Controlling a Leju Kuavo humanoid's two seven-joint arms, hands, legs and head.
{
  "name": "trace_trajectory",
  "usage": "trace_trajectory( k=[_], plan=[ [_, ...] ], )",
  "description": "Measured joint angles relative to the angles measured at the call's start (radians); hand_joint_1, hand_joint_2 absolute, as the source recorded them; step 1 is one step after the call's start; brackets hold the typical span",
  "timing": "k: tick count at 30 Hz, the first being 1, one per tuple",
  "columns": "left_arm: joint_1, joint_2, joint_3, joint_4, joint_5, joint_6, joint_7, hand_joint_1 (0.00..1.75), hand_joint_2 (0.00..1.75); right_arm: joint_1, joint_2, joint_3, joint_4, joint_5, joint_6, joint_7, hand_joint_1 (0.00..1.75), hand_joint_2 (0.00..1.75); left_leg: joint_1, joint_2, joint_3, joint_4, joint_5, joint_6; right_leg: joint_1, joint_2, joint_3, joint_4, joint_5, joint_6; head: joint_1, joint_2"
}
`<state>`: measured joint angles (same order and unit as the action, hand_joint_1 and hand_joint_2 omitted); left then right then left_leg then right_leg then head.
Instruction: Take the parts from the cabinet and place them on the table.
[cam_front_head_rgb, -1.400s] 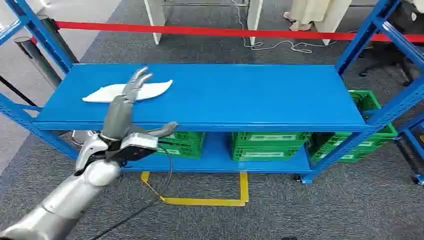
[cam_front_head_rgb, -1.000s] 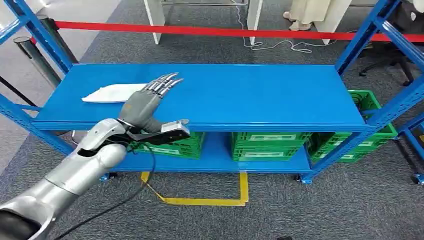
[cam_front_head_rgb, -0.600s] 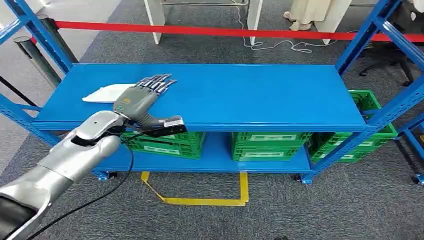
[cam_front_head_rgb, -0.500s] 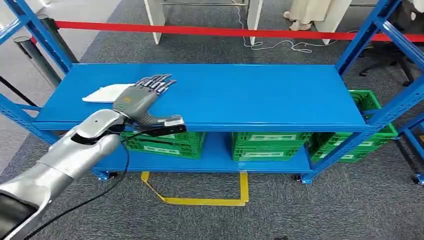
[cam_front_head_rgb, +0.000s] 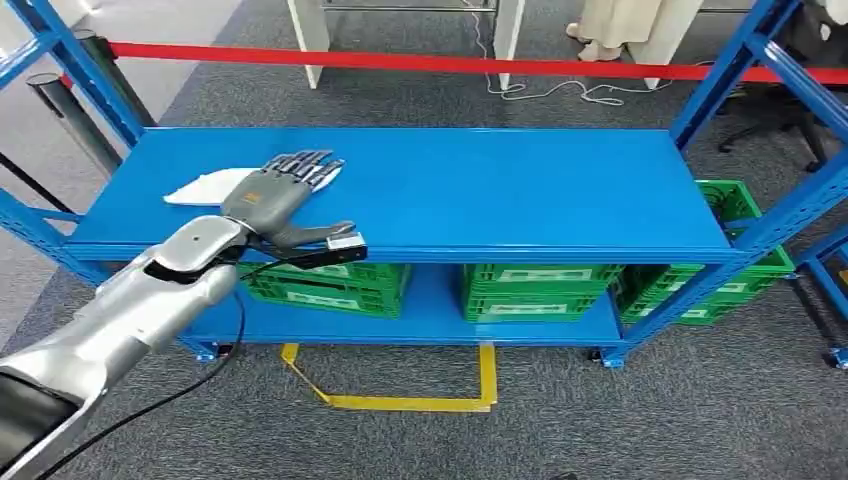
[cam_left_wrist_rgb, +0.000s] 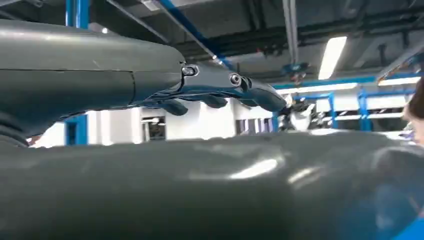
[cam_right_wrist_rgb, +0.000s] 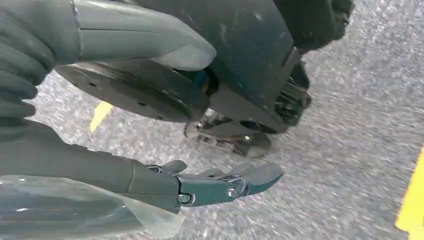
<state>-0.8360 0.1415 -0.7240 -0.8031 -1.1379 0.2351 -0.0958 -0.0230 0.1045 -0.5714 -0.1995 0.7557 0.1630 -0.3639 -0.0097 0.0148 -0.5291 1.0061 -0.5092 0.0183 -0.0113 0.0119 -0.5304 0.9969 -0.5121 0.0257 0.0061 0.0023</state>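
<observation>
While the left hand (cam_front_head_rgb: 272, 193) lies flat with fingers extended over the white part (cam_front_head_rgb: 205, 186) at the left end of the blue shelf (cam_front_head_rgb: 480, 190), gripping nothing, the right hand (cam_right_wrist_rgb: 150, 182) hangs above grey floor (cam_right_wrist_rgb: 350, 125), fingers loosely apart and empty, with green crates (cam_front_head_rgb: 540, 290) under the shelf.

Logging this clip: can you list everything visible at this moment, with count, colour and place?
Shelf rack: one, blue, centre.
Flat part: one, white, top shelf, left end, partly under the left hand.
Crates: at least four, green, lower shelf and right side.
Barrier tape: one, red, behind rack.
Floor marking: one, yellow, on the grey carpet in front.
Cable: one, white, floor behind.
Left hand: one, grey, fingers extended over the part.
Right hand: one, dark grey, hanging above the floor, holding nothing.
</observation>
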Motion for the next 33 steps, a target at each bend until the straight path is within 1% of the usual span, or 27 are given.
trace_trajectory(
  k=[2, 4, 6, 9, 12, 13, 14, 15, 16, 17, 18, 19, 20, 21, 22, 23, 24, 25, 26, 27, 28, 29, 30, 31, 32, 33],
  plan=[
    [-0.006, -0.001, 0.001, 0.026, -0.002, -0.038, 0.009, 0.0, 0.0, -0.001, 0.0, 0.0, 0.001, 0.01, -0.032, -0.003, 0.0, 1.75, 0.0, 0.0, 0.0, 0.001, 0.0, 0.0, 0.0, 0.0, 0.0, 0.0, 0.0, 0.0, 0.0, 0.0],
    [-0.011, -0.002, 0.001, 0.052, 0.001, -0.072, 0.014, 0.0, 0.0, -0.001, 0.0, 0.0, 0.001, 0.015, -0.071, 0.019, 0.0, 1.75, -0.001, 0.0, 0.0, 0.001, 0.0, 0.0, -0.001, 0.0, 0.0, 0.0, 0.0, 0.001, 0.0, 0.0],
    [-0.012, -0.005, 0.004, 0.071, 0.018, -0.083, 0.01, 0.0, 0.0, -0.002, 0.0, -0.001, 0.001, 0.019, -0.097, 0.062, 0.0, 1.75, -0.002, 0.0, -0.001, 0.002, 0.0, 0.0, -0.002, 0.0, 0.0, 0.0, 0.001, 0.001, 0.0, 0.0],
    [-0.012, -0.014, 0.006, 0.093, 0.044, -0.092, 0.0, 0.0, 0.0, -0.002, -0.001, -0.001, 0.001, 0.045, -0.139, 0.166, 0.0, 1.75, -0.003, 0.0, -0.003, 0.006, -0.001, 0.001, -0.003, -0.001, 0.0, 0.0, 0.001, 0.002, 0.0, 0.0],
    [-0.017, -0.026, 0.01, 0.122, 0.058, -0.101, 0.009, 0.0, 0.0, -0.004, -0.003, -0.001, 0.001, 0.095, -0.238, 0.352, 0.0, 1.75, -0.004, 0.0, -0.006, 0.01, -0.002, 0.004, -0.004, -0.001, -0.001, -0.002, 0.005, 0.007, 0.0, 0.0],
    [-0.019, -0.03, 0.011, 0.131, 0.06, -0.11, 0.013, 0.0, 0.0, -0.004, -0.003, -0.001, 0.001, 0.103, -0.259, 0.395, 0.0, 1.75, -0.005, 0.0, -0.007, 0.009, -0.001, 0.006, -0.005, 0.0, -0.001, -0.005, 0.007, 0.01, 0.0, 0.0],
    [-0.021, -0.034, 0.012, 0.139, 0.062, -0.117, 0.019, 0.0, 0.0, -0.005, -0.006, -0.001, 0.001, 0.109, -0.269, 0.424, 0.0, 1.75, -0.001, 0.0, -0.005, -0.002, 0.005, 0.015, -0.002, 0.0, 0.0, -0.005, 0.007, 0.014, 0.0, 0.0],
    [-0.022, -0.039, 0.013, 0.147, 0.065, -0.12, 0.025, 0.0, 0.0, -0.006, -0.01, -0.001, 0.001, 0.113, -0.272, 0.44, 0.0, 1.75, 0.005, 0.004, 0.003, -0.011, 0.011, 0.021, -0.003, -0.001, -0.013, 0.007, -0.007, 0.015, -0.001, 0.0],
    [-0.024, -0.044, 0.014, 0.16, 0.071, -0.122, 0.037, 0.0, 0.0, -0.007, -0.014, -0.001, 0.001, 0.116, -0.272, 0.456, 0.0, 1.75, 0.007, 0.005, 0.002, -0.012, 0.014, 0.025, -0.001, -0.004, -0.036, 0.046, -0.03, 0.015, 0.005, 0.0],
    [-0.024, -0.047, 0.016, 0.173, 0.071, -0.123, 0.043, 0.0, 0.0, -0.007, -0.015, -0.001, 0.001, 0.117, -0.272, 0.464, 0.0, 1.75, 0.007, 0.005, -0.001, -0.012, 0.014, 0.026, -0.002, -0.005, -0.076, 0.124, -0.065, 0.015, 0.006, 0.0],
    [-0.021, -0.049, 0.016, 0.184, 0.071, -0.124, 0.047, 0.0, 0.0, -0.007, -0.017, -0.001, 0.001, 0.118, -0.272, 0.468, 0.0, 1.75, 0.007, 0.006, -0.001, -0.012, 0.014, 0.026, -0.003, -0.005, -0.12, 0.211, -0.096, 0.017, 0.004, 0.0],
    [-0.018, -0.05, 0.016, 0.194, 0.071, -0.124, 0.048, 0.0, 0.0, -0.005, -0.02, -0.001, 0.001, 0.118, -0.272, 0.471, 0.0, 1.75, 0.006, 0.007, -0.001, -0.012, 0.013, 0.025, -0.002, -0.005, -0.162, 0.284, -0.115, 0.018, 0.005, 0.0],
    [-0.013, -0.053, 0.016, 0.201, 0.071, -0.124, 0.05, 0.0, 0.0, -0.004, -0.021, -0.001, 0.001, 0.118, -0.272, 0.472, 0.0, 1.75, 0.007, 0.007, 0.0, -0.011, 0.013, 0.025, -0.003, -0.005, -0.189, 0.321, -0.111, 0.019, 0.005, 0.0],
    [-0.011, -0.055, 0.017, 0.208, 0.071, -0.124, 0.052, 0.0, 0.0, -0.003, -0.022, -0.001, 0.001, 0.119, -0.272, 0.472, 0.0, 1.75, 0.007, 0.006, 0.001, -0.011, 0.011, 0.023, -0.004, -0.005, -0.191, 0.303, -0.079, 0.019, 0.005, 0.0],
    [-0.011, -0.056, 0.017, 0.212, 0.071, -0.124, 0.052, 0.0, 0.0, -0.004, -0.023, -0.001, 0.001, 0.119, -0.272, 0.473, 0.0, 1.75, 0.009, 0.005, 0.004, -0.01, 0.008, 0.019, -0.005, -0.007, -0.169, 0.24, -0.028, 0.019, 0.005, 0.0],
    [-0.011, -0.058, 0.019, 0.216, 0.071, -0.124, 0.052, 0.0, 0.0, -0.005, -0.023, -0.001, 0.001, 0.119, -0.273, 0.473, 0.0, 1.75, 0.011, 0.005, 0.009, -0.007, 0.002, 0.012, -0.008, -0.01, -0.132, 0.144, 0.032, 0.019, 0.005, 0.0],
    [-0.012, -0.06, 0.022, 0.218, 0.071, -0.124, 0.052, 0.0, 0.0, -0.005, -0.023, -0.001, 0.001, 0.121, -0.274, 0.473, 0.0, 1.75, 0.012, 0.005, 0.011, -0.003, -0.005, 0.005, -0.01, -0.017, -0.102, 0.059, 0.07, 0.021, 0.005, 0.0],
    [-0.015, -0.06, 0.024, 0.223, 0.072, -0.124, 0.052, 0.0, 0.0, -0.006, -0.023, -0.001, 0.003, 0.12, -0.273, 0.473, 0.0, 1.75, 0.005, 0.003, 0.006, 0.0, -0.008, -0.001, -0.003, -0.019, -0.089, 0.059, 0.052, 0.02, 0.008, 0.0],
    [-0.016, -0.062, 0.024, 0.226, 0.072, -0.125, 0.052, 0.0, 0.0, -0.007, -0.023, -0.001, 0.003, 0.12, -0.274, 0.473, 0.0, 1.75, 0.004, 0.002, -0.004, 0.012, -0.008, -0.004, -0.006, -0.015, -0.076, 0.032, 0.043, 0.011, 0.008, 0.0],
    [-0.016, -0.062, 0.026, 0.228, 0.073, -0.125, 0.052, 0.0, 0.0, -0.009, -0.023, -0.001, 0.003, 0.12, -0.274, 0.474, 0.0, 1.75, 0.004, 0.003, -0.009, 0.011, -0.005, -0.009, -0.004, -0.013, -0.084, 0.038, 0.039, 0.002, 0.006, 0.0],
    [-0.015, -0.062, 0.026, 0.23, 0.074, -0.125, 0.052, 0.0, 0.0, -0.008, -0.023, -0.001, 0.003, 0.121, -0.274, 0.474, 0.0, 0.0, 0.005, 0.004, -0.008, 0.009, -0.003, -0.012, -0.001, -0.01, -0.085, 0.039, 0.037, -0.002, 0.008, 0.0],
    [-0.017, -0.063, 0.026, 0.232, 0.074, -0.125, 0.052, 0.0, 0.0, -0.006, -0.024, -0.001, 0.003, 0.12, -0.275, 0.475, 0.0, 0.0, 0.006, 0.005, -0.007, 0.011, -0.006, -0.016, -0.002, -0.009, -0.082, 0.036, 0.037, -0.006, 0.008, 0.0],
    [-0.017, -0.063, 0.027, 0.232, 0.073, -0.125, 0.053, 0.0, 0.0, -0.005, -0.024, -0.002, 0.003, 0.121, -0.275, 0.475, 0.0, 0.0, 0.009, 0.003, -0.011, 0.019, -0.018, -0.024, -0.007, -0.01, -0.077, 0.032, 0.037, -0.014, 0.009, 0.0],
    [-0.02, -0.064, 0.029, 0.233, 0.073, -0.123, 0.066, 0.0, 0.0, -0.006, -0.024, -0.002, 0.003, 0.12, -0.275, 0.478, 0.0, 0.0, 0.01, -0.001, -0.025, 0.053, -0.037, -0.028, -0.007, -0.009, -0.075, 0.032, 0.035, -0.018, 0.004, 0.0],
    [-0.022, -0.065, 0.029, 0.235, 0.069, -0.121, 0.083, 0.0, 0.0, -0.009, -0.024, -0.002, 0.003, 0.119, -0.274, 0.488, 0.0, 0.0, 0.01, -0.002, -0.059, 0.123, -0.069, -0.031, -0.007, -0.009, -0.075, 0.032, 0.034, -0.025, 0.003, 0.0],
    [-0.021, -0.066, 0.03, 0.241, 0.069, -0.12, 0.107, 0.0, 0.0, -0.012, -0.024, -0.002, 0.003, 0.118, -0.271, 0.499, 0.0, 0.0, 0.011, -0.002, -0.105, 0.215, -0.105, -0.034, -0.007, -0.006, -0.074, 0.032, 0.033, -0.027, 0.004, 0.0]
  ],
)
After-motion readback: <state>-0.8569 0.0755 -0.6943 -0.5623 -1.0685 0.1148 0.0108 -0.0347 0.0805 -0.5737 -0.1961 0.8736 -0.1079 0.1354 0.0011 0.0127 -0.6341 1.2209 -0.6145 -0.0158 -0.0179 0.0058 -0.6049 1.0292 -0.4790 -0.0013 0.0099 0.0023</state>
